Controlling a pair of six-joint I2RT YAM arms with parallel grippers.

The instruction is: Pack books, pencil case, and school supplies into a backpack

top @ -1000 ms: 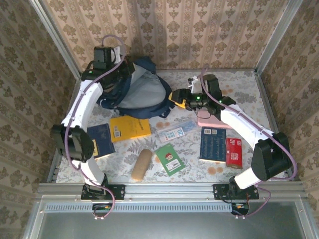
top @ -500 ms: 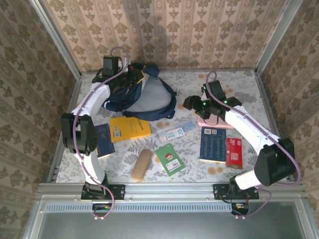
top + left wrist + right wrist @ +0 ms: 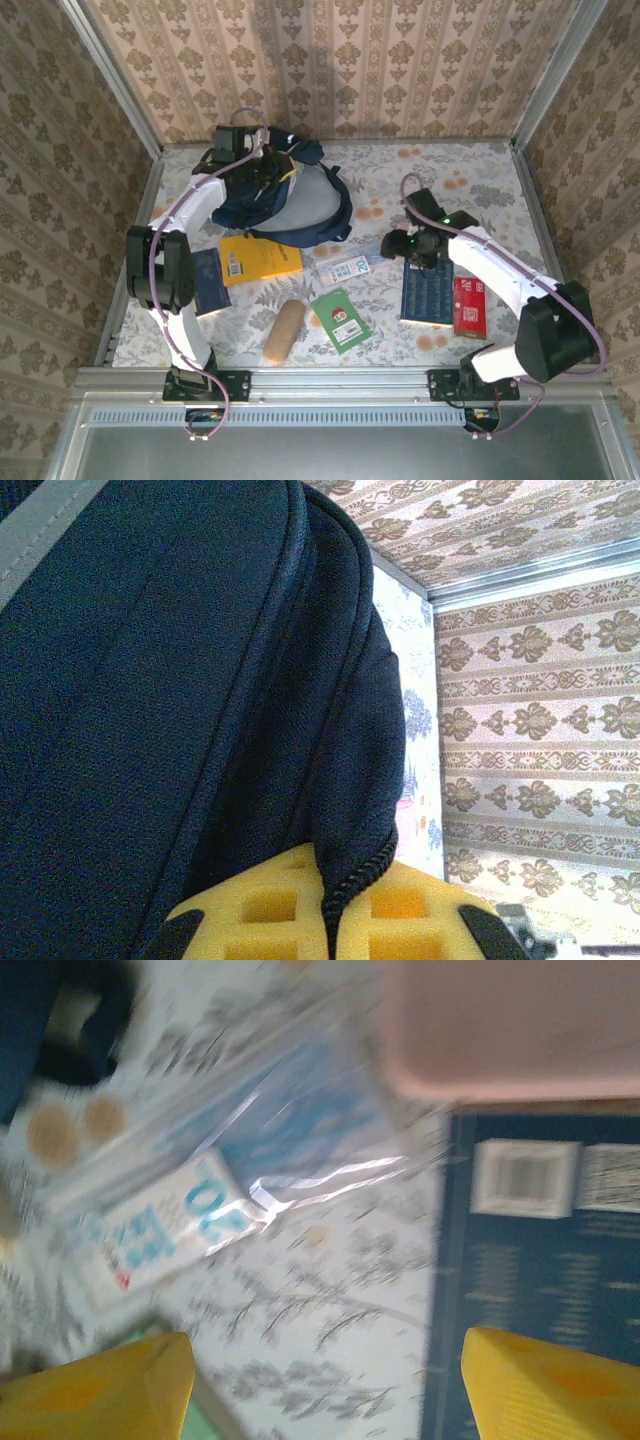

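At upper left of the overhead frame, our left gripper (image 3: 272, 170), arm stretched far, pinches the zipper rim of the slumped navy backpack (image 3: 310, 202). Right of centre, our right gripper (image 3: 396, 247) hangs low, fingers apart, near the blue-and-white packet (image 3: 348, 266).

Navy backpack (image 3: 300, 200) slumped far-left, perhaps unzipped; books (image 3: 260, 258) and supplies (image 3: 350, 266) scattered nearer

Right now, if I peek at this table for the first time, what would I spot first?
The big dark navy fabric backpack sits at the far left of the table, the left claw pinching its zipper edge. Just in front lies the bright yellow flat book, and the right claw hangs open near the long blue-and-white packet.
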